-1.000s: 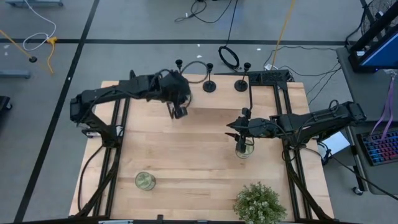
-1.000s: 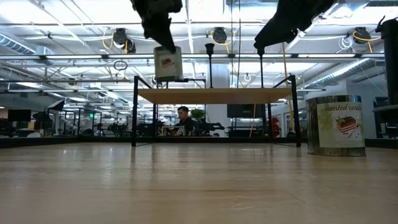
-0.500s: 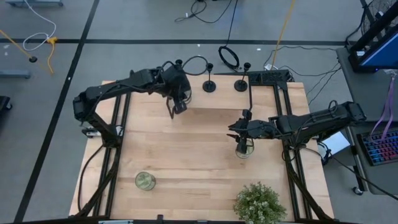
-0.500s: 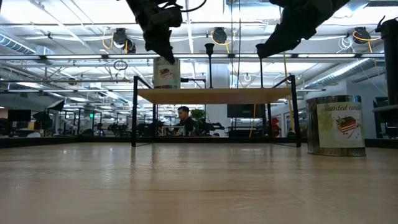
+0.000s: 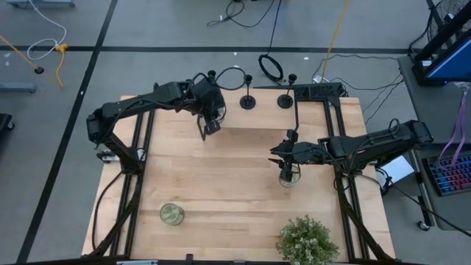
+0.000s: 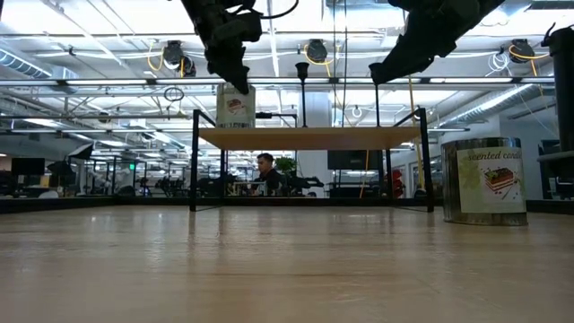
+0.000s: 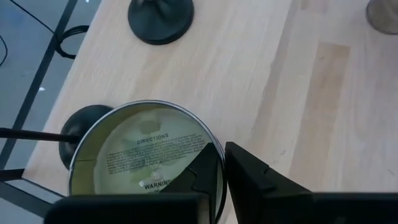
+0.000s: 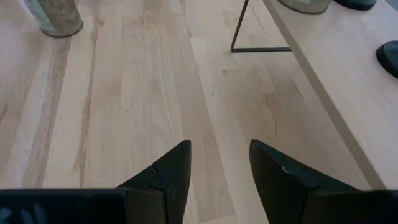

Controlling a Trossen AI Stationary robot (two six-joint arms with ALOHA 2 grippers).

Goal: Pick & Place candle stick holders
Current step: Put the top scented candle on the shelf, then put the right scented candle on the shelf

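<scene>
Left pincer (image 7: 221, 180) clamps a candle tin's (image 7: 140, 158) rim on the shelf (image 6: 305, 136) beside a holder (image 7: 160, 18). Right pincer (image 8: 219, 165) open, empty, above the bench (image 8: 124, 93).

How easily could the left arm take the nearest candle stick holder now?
Probably not yet: the left claw is shut on a candle tin, which partly covers that candle stick holder. It must let go first.

Three candle stick holders (image 5: 248, 101) line the raised shelf (image 5: 260, 107); plant (image 5: 307, 240) near front edge.
</scene>
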